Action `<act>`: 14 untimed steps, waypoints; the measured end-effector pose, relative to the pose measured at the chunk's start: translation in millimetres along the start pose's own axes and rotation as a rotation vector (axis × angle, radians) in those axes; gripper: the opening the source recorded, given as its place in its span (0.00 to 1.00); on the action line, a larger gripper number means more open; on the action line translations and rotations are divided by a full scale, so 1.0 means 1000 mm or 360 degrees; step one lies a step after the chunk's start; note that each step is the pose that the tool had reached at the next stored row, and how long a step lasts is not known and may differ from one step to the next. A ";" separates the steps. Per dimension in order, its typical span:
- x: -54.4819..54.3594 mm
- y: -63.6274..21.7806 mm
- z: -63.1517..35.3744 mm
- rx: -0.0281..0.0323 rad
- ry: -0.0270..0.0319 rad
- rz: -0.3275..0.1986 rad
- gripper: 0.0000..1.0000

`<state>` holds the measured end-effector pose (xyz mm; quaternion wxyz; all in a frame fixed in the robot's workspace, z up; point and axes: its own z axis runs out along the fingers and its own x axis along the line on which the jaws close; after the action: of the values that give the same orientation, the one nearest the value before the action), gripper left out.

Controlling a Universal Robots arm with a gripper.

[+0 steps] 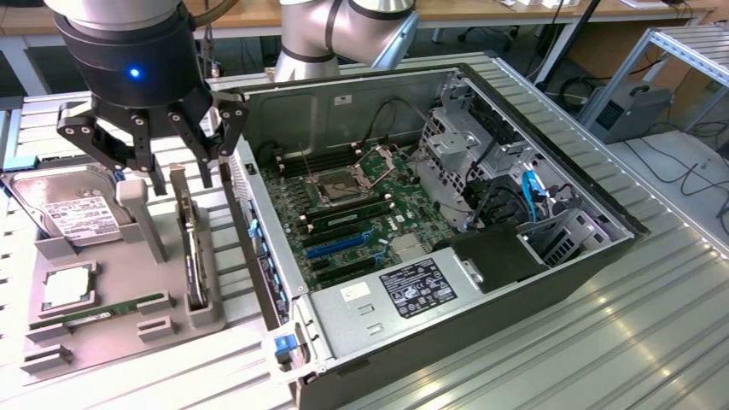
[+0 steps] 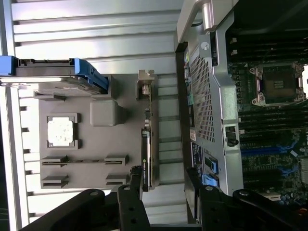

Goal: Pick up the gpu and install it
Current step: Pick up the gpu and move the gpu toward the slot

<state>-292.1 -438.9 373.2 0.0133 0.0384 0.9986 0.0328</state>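
Note:
The gpu [image 1: 194, 248] stands on edge in a slot of the grey parts holder [image 1: 114, 273], to the exterior view's left of the open computer case [image 1: 456, 282]. In the wrist view the gpu [image 2: 146, 144] appears edge-on, a thin dark card with a metal bracket at one end. My gripper [image 1: 169, 166] hangs just above the card's far end, open, with nothing held between its fingers. The black fingers [image 2: 131, 202] straddle the card, and my gripper [image 2: 166, 195] touches nothing.
On the holder lie a silver hard drive [image 1: 74, 213], a CPU [image 1: 68, 286] and a narrow RAM stick [image 1: 97, 312]. The case wall [image 1: 256, 248] rises right beside the gpu. Inside lies the green motherboard [image 1: 353, 222] with blue slots [image 1: 341, 243].

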 end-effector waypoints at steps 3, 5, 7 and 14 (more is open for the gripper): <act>0.000 -0.0001 0.0008 -0.00002 -0.00001 0.0000 0.48; 0.000 -0.0001 0.0013 -0.00002 -0.00001 0.0000 0.48; 0.000 -0.0001 0.0020 -0.00002 -0.00001 0.0000 0.48; 0.000 -0.0003 0.0038 0.00000 0.00000 0.0000 0.48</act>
<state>-292.3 -439.0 369.3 0.0133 0.0384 0.9986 0.0328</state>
